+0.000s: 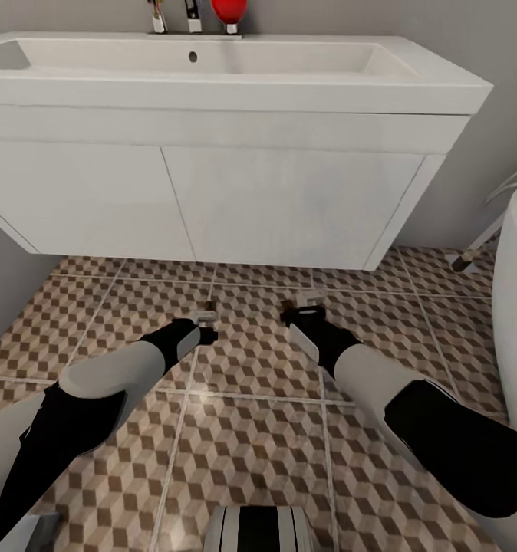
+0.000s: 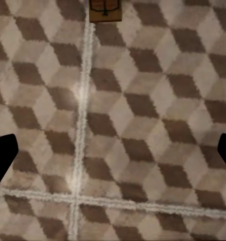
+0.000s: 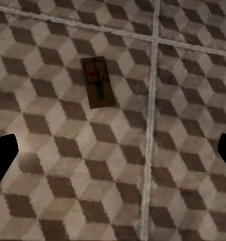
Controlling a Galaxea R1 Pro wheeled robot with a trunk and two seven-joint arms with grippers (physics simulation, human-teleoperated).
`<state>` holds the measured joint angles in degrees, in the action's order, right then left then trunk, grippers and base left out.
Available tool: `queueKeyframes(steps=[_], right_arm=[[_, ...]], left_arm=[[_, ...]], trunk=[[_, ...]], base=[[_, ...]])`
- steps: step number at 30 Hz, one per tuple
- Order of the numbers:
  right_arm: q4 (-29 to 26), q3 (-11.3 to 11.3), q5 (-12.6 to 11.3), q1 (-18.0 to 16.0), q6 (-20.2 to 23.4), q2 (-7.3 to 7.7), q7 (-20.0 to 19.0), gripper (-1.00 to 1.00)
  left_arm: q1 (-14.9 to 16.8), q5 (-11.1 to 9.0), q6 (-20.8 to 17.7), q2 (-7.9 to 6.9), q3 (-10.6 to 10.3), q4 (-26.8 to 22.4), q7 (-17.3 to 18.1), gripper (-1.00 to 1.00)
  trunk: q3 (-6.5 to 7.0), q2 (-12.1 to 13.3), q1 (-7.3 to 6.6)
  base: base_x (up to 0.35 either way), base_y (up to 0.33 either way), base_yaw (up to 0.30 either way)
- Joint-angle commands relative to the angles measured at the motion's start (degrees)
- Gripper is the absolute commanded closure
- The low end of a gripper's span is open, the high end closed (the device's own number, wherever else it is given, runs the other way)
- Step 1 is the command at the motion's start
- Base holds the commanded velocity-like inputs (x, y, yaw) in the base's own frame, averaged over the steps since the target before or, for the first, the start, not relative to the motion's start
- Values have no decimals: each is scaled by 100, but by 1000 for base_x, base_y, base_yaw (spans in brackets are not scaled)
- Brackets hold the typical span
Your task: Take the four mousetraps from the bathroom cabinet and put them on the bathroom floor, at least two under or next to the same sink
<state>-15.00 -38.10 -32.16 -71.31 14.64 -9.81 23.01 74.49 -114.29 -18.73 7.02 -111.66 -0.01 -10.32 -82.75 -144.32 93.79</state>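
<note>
White-and-black arms reach down over the bathroom floor [image 1: 251,429] before the bathroom sink [image 1: 212,199], both grippers spread open and empty. One mousetrap [image 3: 98,82] lies flat just beyond the right gripper [image 1: 311,310]; another mousetrap [image 2: 105,11] lies on a grout line beyond the left gripper [image 1: 206,326].

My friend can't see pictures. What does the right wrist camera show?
A small brown mousetrap lies flat on the cube-patterned floor tiles, beside a pale grout line. The right gripper hangs above with its dark jaws wide open, holding nothing.

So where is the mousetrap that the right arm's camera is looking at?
The mousetrap lies flat on the patterned floor tile, beside a grout line, ahead of the open right gripper.
</note>
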Motion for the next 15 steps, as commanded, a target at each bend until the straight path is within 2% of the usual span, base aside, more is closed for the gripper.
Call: queueKeyframes(steps=[1, 9, 15], right_arm=[[-6, -48, -23, 0, 10, 4, 36, -100], [13, -48, 28, 199, -76, 5, 37, -100], [19, -54, 32, 418, -82, 5, 37, -100]], left_arm=[[2, -59, -20, 1, -49, -29, -24, -100], [-44, -60, -10, -14, -54, -393, -31, -100], [-198, -72, -8, -30, -57, -465, -31, -100]], trunk=[[19, 0, -3], [196, 11, -24], [329, 19, -39]], base=[[0, 0, 0], [0, 0, 0], [0, 0, 0]])
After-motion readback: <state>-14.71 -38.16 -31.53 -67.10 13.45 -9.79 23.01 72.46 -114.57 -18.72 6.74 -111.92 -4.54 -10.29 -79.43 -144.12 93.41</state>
